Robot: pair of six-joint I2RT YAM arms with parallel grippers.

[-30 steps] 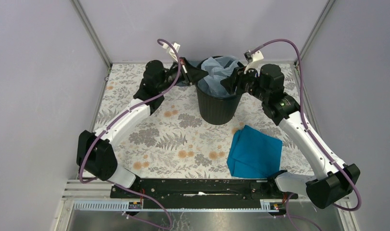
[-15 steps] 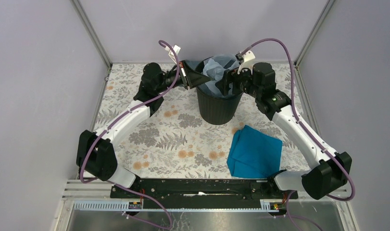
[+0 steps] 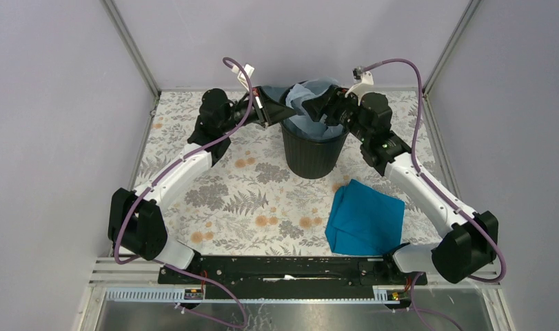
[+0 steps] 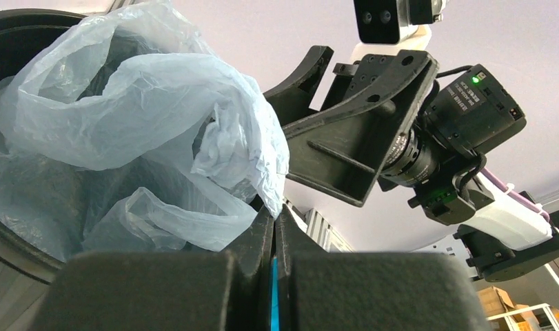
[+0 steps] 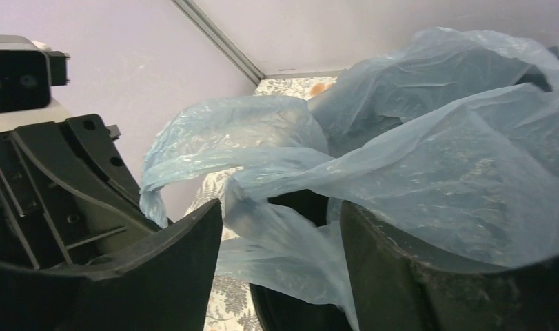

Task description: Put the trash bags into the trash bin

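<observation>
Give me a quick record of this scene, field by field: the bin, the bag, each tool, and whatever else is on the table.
Bin: round black plastic wastebasket, upright at the far middle of the floral-patterned table
Bag: translucent pale blue plastic film bag, bunched in the bin's mouth, bulging above the rim
Left tool: shut, seemingly pinching the bag's edge at the left rim
Right tool: open over the right rim, film between its fingers
Also there: folded bright teal cloth, lying flat, apart from the bin
</observation>
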